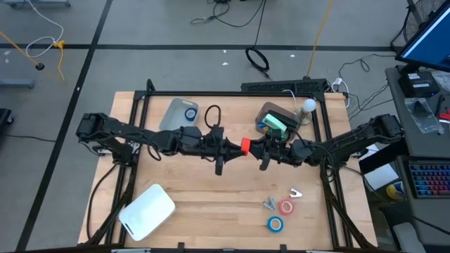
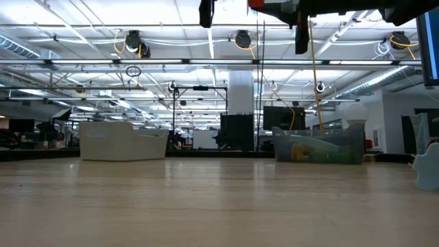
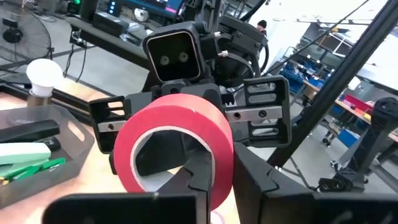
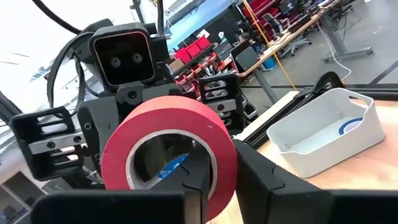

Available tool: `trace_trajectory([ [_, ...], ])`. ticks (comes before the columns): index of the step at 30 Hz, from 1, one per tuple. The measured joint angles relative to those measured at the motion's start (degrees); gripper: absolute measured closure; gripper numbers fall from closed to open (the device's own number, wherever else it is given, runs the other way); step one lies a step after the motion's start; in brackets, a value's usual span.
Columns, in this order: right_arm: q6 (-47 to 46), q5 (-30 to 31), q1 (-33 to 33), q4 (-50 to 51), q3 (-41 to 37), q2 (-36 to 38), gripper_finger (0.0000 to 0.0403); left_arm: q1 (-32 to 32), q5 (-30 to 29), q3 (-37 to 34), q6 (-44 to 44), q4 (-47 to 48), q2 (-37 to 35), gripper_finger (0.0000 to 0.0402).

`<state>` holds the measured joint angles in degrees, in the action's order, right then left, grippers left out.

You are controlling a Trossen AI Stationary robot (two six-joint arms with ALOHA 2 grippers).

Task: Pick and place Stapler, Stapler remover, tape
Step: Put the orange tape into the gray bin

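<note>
Left gripper [image 1: 238, 146] and right gripper [image 1: 253, 147] meet tip to tip above mid-bench, both clamped on one red tape roll [image 1: 245, 145] held between them, clear of the wood. Two more tape rolls [image 1: 280, 216] lie near the front right corner; a white bin [image 1: 147, 210] sits front left.

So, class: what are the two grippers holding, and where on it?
A red tape roll, between left gripper and right gripper. Each pinches the ring's wall, one finger inside the hole.

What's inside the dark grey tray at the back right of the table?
The dark grey tray holds a green and white stapler, with another dark item beside it in the left wrist view. The right arm covers the tray's near edge, so anything there is hidden.
</note>
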<state>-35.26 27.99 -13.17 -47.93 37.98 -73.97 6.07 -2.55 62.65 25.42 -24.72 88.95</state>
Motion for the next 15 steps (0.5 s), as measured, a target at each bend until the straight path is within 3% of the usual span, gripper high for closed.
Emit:
trace_trajectory([
  [10,1.57,-4.63,0.03,2.09,0.00,0.70,0.0290,0.06,0.63,0.00,-2.62,2.29,-0.16,0.0368],
  [15,0.97,-7.68,-0.03,8.01,-0.10,2.77,0.0262,0.10,-0.90,0.05,-3.04,13.12,-3.29,0.0368],
])
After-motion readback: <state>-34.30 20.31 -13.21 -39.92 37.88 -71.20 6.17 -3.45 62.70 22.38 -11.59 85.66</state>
